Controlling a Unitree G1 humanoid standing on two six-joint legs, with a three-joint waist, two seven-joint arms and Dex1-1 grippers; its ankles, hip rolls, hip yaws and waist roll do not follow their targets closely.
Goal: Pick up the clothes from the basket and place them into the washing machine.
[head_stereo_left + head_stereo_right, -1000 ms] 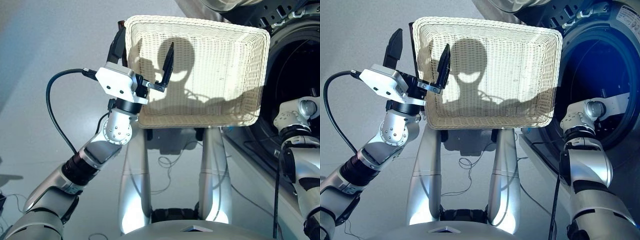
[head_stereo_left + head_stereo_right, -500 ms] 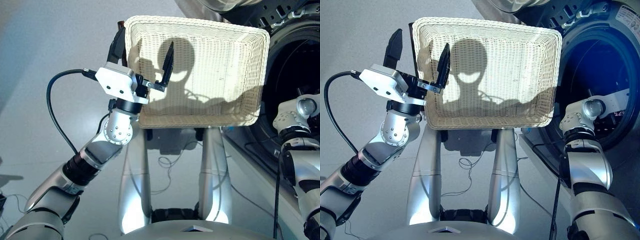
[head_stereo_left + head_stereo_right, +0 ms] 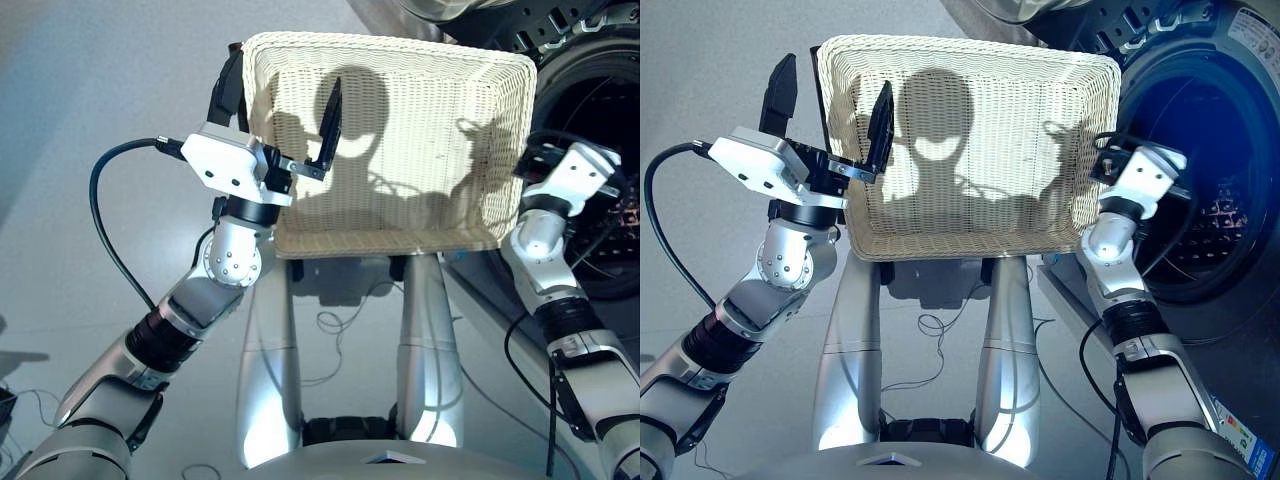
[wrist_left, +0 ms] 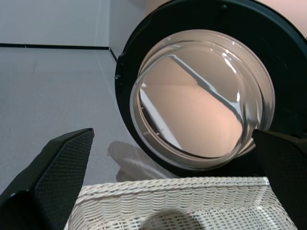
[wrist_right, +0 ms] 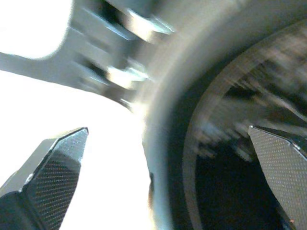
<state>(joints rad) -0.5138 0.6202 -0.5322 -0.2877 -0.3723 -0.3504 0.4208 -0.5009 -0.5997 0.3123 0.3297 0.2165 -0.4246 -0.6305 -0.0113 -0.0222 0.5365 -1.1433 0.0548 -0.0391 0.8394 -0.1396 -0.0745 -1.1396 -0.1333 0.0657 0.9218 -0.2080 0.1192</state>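
Both jaws stand apart and hold nothing: your left gripper (image 3: 282, 120) straddles the near-left wall of the wicker basket (image 3: 500, 140), your right gripper (image 5: 163, 177) sits just beside the basket's right wall, at the mouth of the washing machine (image 3: 1200, 180). You see no garment in the basket, only bare cream weave. Judged: loading looks done. Next, check the drum (image 3: 1215, 225) and confirm the clothes are inside. Beyond the basket, the porthole door (image 4: 201, 96) hangs open.
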